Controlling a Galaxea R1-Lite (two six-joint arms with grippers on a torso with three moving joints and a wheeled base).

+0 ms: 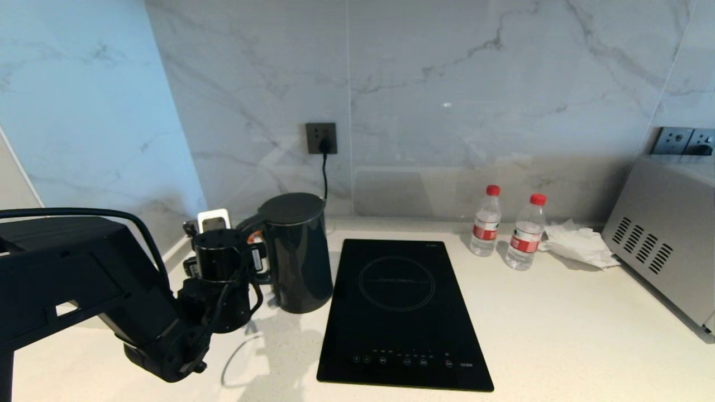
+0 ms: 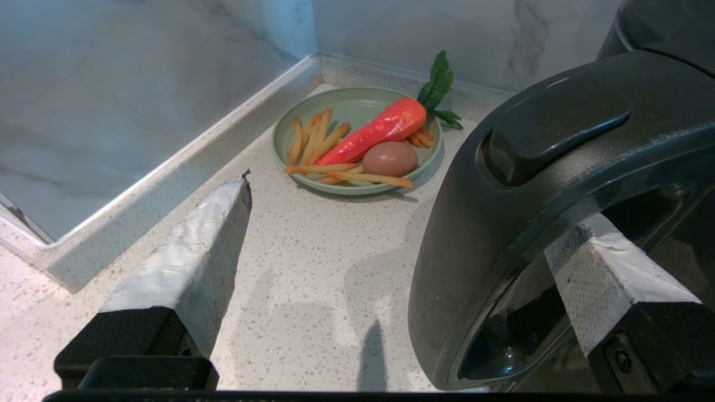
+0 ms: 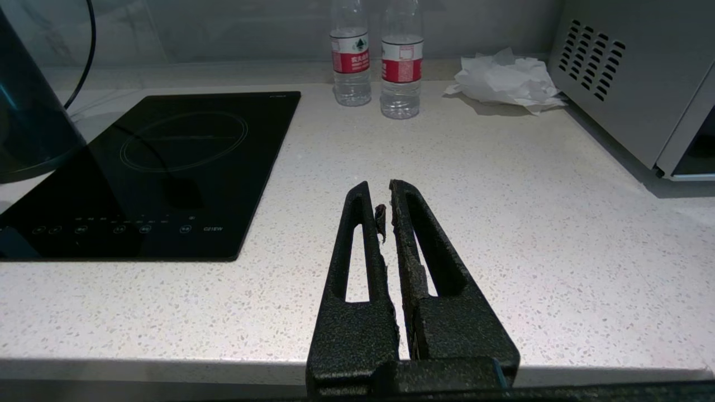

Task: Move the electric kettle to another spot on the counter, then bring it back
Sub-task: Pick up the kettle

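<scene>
A: Kettle position first: we see the electric kettle [image 1: 296,251] upright on the counter [image 1: 558,335], toward its left rear, touching the left edge of the induction hob [image 1: 402,312]. What lies farthest left?

B: We find the left arm [image 1: 84,285] entering from the left edge of the head view. Its left gripper [image 2: 402,234] has its jaws spread wide, and the kettle's loop handle [image 2: 503,223] lies between them. One taped finger [image 2: 190,262] stands clear of the handle on the outer side; the other [image 2: 603,273] passes through the loop. We cannot tell whether it touches the handle.

A: And beyond the fingers?

B: In the left wrist view we see a green plate [image 2: 290,125] in the counter's corner, holding fries, a carrot [image 2: 380,128] and an egg [image 2: 390,158].

A: Moving rightward?

B: Behind the kettle a cord [image 1: 324,173] rises to a wall socket [image 1: 321,138]. Right of the hob stand two water bottles [image 1: 486,220], then crumpled paper [image 1: 578,243], then a grey appliance [image 1: 665,245].

A: The right gripper?

B: The right gripper [image 3: 386,202] hovers over the counter's front edge, fingers pressed together, holding nothing.
</scene>
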